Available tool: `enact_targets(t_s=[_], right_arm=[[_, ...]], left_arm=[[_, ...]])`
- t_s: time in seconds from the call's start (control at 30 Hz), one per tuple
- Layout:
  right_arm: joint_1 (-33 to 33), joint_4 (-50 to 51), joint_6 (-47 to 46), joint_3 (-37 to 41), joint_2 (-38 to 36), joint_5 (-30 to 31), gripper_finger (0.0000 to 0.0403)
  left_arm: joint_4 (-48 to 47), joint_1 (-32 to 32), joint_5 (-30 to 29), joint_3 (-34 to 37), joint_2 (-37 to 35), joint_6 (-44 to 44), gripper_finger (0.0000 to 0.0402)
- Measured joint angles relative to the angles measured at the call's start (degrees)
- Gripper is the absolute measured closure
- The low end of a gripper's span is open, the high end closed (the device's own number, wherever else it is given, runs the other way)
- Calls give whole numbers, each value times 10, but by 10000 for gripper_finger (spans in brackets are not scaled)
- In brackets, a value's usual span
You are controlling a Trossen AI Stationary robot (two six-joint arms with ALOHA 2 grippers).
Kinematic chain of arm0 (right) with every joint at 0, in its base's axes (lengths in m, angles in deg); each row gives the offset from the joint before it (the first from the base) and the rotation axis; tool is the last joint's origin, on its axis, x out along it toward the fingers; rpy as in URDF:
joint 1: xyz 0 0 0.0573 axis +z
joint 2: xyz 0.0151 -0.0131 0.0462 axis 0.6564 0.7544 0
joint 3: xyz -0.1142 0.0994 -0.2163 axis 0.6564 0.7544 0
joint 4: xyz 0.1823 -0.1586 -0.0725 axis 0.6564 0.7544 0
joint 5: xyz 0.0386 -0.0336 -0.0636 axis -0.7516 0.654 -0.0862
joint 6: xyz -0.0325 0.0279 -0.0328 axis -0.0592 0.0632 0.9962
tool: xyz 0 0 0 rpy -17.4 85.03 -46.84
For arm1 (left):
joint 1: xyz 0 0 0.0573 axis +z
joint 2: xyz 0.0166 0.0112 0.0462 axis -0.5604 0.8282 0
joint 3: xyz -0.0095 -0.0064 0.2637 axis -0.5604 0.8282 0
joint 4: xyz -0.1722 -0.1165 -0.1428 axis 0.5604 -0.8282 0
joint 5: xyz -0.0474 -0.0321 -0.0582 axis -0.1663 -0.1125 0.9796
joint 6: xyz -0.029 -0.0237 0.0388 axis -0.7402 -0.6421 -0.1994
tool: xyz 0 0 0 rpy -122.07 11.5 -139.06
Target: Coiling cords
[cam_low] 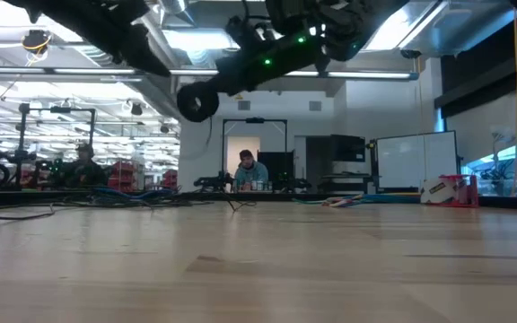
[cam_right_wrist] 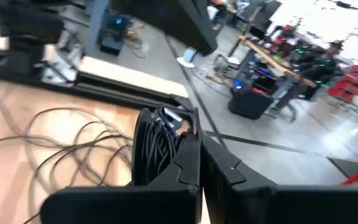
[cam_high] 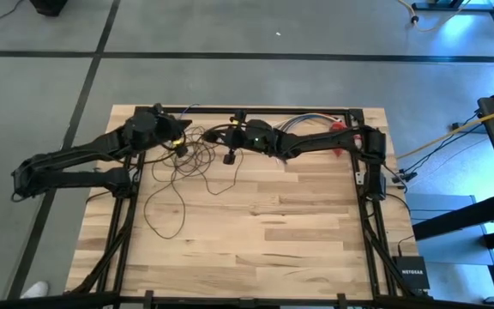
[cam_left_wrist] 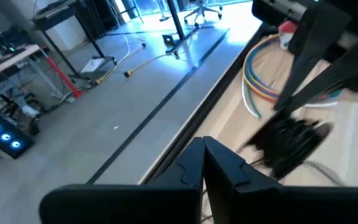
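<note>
The cords (cam_high: 178, 176) are sprawling in loose loops near the table's far edge, one bundle (cam_right_wrist: 157, 149) gathered at your right gripper (cam_right_wrist: 199, 163), whose fingers are pressed shut beside it, probably pinning strands; your left gripper (cam_left_wrist: 204, 163) is closed, seemingly empty.

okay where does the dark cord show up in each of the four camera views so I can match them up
High view: the cord sprawls in loops on the table's far left part, between both arms.
Low view: cannot be made out for sure.
Left wrist view: a blurred dark bundle beside the multicoloured wires.
Right wrist view: a coiled bundle at the fingers, loose loops beside.
Shared landmark: the multicoloured wires.
</note>
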Motion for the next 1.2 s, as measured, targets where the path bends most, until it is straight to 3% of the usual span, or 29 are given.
enact_targets(t_s=[0.27,0.57,0.73,0.97,1.2], right_arm=[[-7,47,6,-32,36,28,397],[-3,165,-36,-33,33,23,397],[13,253,-57,-32,18,24,397],[46,378,-92,-33,-22,50,397],[94,527,-160,-33,-80,59,397]], left_arm=[[-18,0,8,8,25,-19,401],[112,0,139,108,24,15,400],[123,0,202,132,32,5,400],[144,-9,207,171,81,-1,400],[135,-61,209,176,139,-26,400]])
